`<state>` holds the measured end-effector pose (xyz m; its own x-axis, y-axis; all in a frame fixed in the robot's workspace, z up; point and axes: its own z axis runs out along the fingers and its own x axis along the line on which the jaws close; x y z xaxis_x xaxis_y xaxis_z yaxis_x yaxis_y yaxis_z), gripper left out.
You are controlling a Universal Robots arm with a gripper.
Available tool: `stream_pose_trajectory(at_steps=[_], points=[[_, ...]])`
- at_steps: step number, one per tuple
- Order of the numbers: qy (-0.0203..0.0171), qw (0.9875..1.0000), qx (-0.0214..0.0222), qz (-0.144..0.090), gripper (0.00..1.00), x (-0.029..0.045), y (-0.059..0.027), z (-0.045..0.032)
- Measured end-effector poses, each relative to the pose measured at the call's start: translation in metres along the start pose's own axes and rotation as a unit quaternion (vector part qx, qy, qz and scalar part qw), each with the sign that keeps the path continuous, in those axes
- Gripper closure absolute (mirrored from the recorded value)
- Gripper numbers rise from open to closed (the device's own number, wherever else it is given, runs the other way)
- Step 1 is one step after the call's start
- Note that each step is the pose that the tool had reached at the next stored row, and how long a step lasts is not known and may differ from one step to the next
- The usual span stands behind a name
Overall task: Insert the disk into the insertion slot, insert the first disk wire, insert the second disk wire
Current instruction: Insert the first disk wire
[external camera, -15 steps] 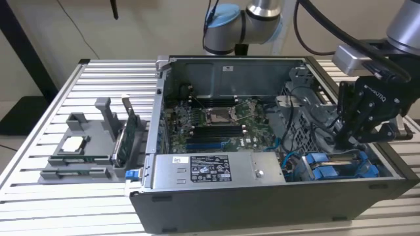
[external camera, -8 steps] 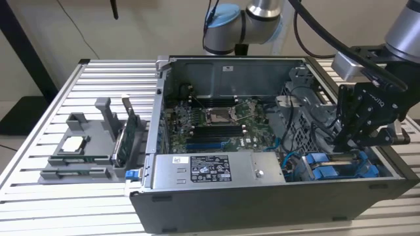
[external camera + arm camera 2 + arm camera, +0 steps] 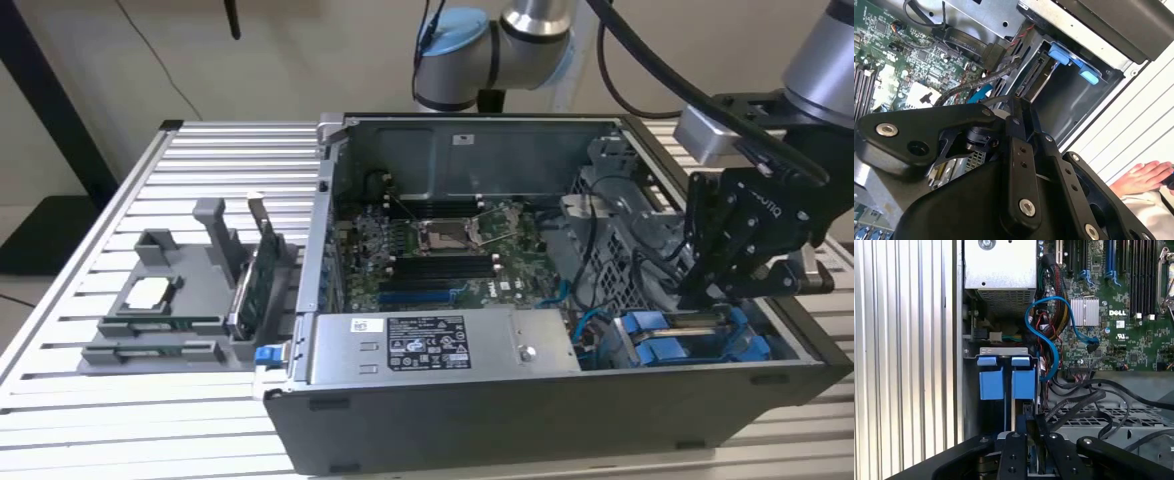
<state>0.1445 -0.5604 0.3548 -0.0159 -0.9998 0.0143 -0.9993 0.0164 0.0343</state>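
Note:
The disk (image 3: 678, 338) lies in the insertion slot (image 3: 747, 325) at the case's front corner, on the exterior view's right; its blue carrier tabs (image 3: 1004, 380) face up side by side. My black gripper (image 3: 697, 295) hangs just above that bay. In both wrist views its fingers (image 3: 1021, 437) stand close together, with a small dark plug pinched at the tips of the gripper (image 3: 1016, 102). A black disk wire (image 3: 976, 82) runs from the tips toward the motherboard. The disk's rear connector (image 3: 1035, 75) shows inside the grey bay (image 3: 1069, 100). A blue data cable (image 3: 1054, 335) loops beside the bay.
The silver power-supply box (image 3: 427, 345) sits beside the bay along the case front. The motherboard (image 3: 441, 250) fills the case floor. A grey fixture (image 3: 174, 300) with cards stands on the slatted table (image 3: 214, 150) at the exterior view's left. A person's hand (image 3: 1146, 177) rests outside the case.

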Motion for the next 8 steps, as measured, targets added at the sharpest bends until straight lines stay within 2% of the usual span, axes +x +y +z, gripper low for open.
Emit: stream_pose_trajectory(at_steps=[3,8], points=[[-0.0002,1.0000,0.0000,0.000,0.81,0.0000,0.0000,0.0005],[-0.0050,1.0000,-0.0001,0.000,0.81,-0.0001,-0.0001,0.0016]])
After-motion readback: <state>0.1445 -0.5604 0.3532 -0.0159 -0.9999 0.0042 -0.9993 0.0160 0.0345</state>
